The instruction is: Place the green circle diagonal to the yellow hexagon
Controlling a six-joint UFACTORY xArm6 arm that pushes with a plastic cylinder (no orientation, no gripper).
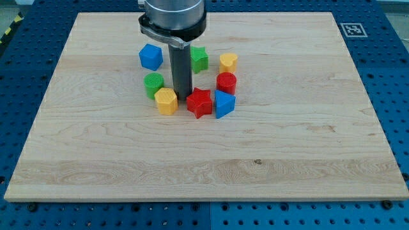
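Observation:
The green circle (153,84) sits on the wooden board (204,160), touching the upper left of the yellow hexagon (166,101). My tip (181,97) stands just right of the yellow hexagon and left of the red star (199,102). It is right of the green circle, apart from it. The rod rises from the tip toward the view's top.
A blue block (151,56) lies above the green circle. A green star (199,59), a yellow block (228,62), a red cylinder (226,82) and a blue triangle (223,103) lie to the right of the rod. A tag (352,29) marks the board's top right corner.

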